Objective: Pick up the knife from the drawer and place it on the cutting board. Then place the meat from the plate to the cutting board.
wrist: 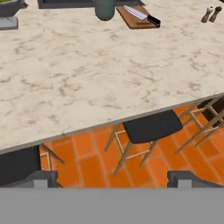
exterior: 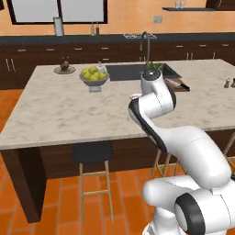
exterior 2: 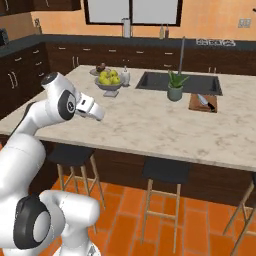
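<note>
**A:** What is the robot's hand doing right now?

**B:** The gripper [wrist: 112, 177] hangs near the front edge of the marble island counter [wrist: 87, 78], above the stools and orange floor tiles. Its two dark fingertips [wrist: 39, 178] stand far apart, released, with nothing between them.

**A:** And the knife?

**B:** The knife [wrist: 141, 15] lies on the cutting board [wrist: 131, 18], well ahead of the fingers and a little to their right, across the whole depth of the counter. Its silver blade rests flat on the board; the black handle points toward the board's right end and reaches past its edge. So the first half of the task looks done, which would explain why the hand is empty.

**A:** Where is the meat?

**B:** In the left base view, a small dark lump, most likely the meat [exterior: 64, 64], sits on the plate [exterior: 64, 70] at the far left corner of the island, beyond the bowl of yellow-green fruit [exterior: 94, 75]. That puts it far ahead of the fingers and well off to their left, apart from the board.

**A:** What else stands near the board?

**B:** A potted plant [exterior 2: 175, 86] just beside its left end, with the dark sink [exterior 2: 180, 82] behind.
</note>
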Tool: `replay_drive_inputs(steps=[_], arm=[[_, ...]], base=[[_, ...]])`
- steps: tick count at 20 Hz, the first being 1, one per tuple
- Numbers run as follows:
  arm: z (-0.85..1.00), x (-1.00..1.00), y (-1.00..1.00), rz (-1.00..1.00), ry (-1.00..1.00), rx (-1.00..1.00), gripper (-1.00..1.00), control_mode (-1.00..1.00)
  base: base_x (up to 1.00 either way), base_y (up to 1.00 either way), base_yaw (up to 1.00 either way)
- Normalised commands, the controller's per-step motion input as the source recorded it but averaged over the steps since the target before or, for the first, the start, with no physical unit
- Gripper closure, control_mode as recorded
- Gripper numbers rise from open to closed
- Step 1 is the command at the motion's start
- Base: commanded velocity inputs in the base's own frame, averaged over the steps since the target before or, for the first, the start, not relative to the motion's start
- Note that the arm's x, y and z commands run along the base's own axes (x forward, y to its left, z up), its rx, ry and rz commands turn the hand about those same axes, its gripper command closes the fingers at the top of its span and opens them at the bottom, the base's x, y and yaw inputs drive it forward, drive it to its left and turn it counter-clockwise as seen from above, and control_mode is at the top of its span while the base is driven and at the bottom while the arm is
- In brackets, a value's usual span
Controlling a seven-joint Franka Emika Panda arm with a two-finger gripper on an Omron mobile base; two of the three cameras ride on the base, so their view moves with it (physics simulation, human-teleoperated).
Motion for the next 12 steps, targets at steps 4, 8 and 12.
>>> replay_drive_inputs(steps=[4, 8, 12], arm=[[0.0, 0.0, 0.0, 0.0, 0.0, 0.0, -1.0, 1.0], [0.0, 0.0, 0.0, 0.0, 0.0, 0.0, -1.0, 1.0], [0.0, 0.0, 0.0, 0.0, 0.0, 0.0, -1.0, 1.0]], base=[[0.0, 1.0, 0.0], [0.0, 1.0, 0.0], [0.03, 1.0, -0.04]])
